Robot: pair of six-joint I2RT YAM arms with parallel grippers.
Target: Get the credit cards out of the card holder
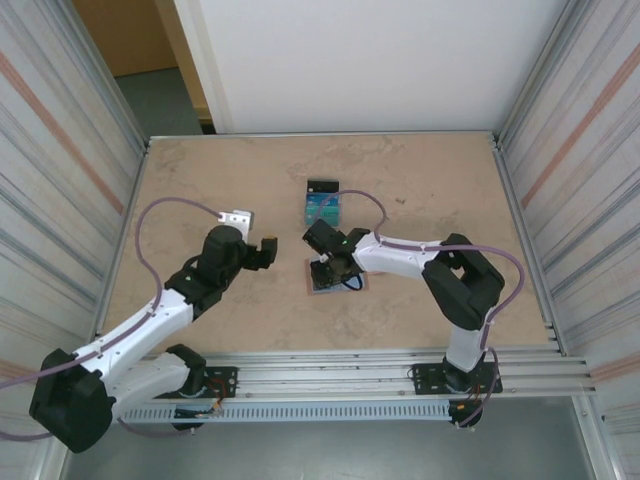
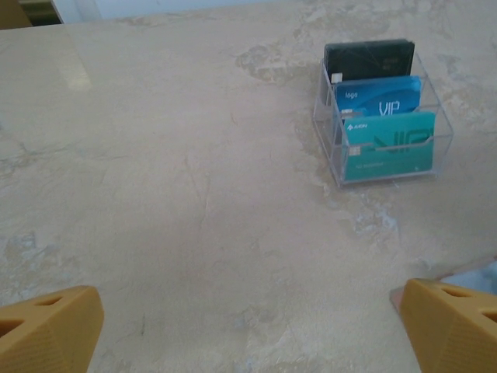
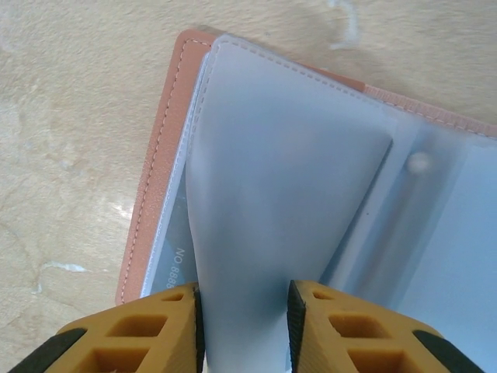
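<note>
Right wrist view: the right end effector (image 3: 245,330) is clamped on a pale blue plastic inner pocket (image 3: 287,179) of the open reddish-brown leather card holder (image 3: 151,202), near the bench's (image 1: 200,180) middle. The left end effector (image 1: 268,252) hangs beside it, fingers wide apart. Black, blue and teal plastic credit cards (image 2: 380,99) stand in a clear plastic box (image 2: 326,116) toward the far edge.

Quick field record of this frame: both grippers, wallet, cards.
left gripper: open, over bare table, nothing between its fingers
right gripper: shut on pale blue inner sleeve
reddish-brown leather wallet: lying open on the table
cards: black card, blue card, teal card, upright in clear plastic rack, apart from the wallet
</note>
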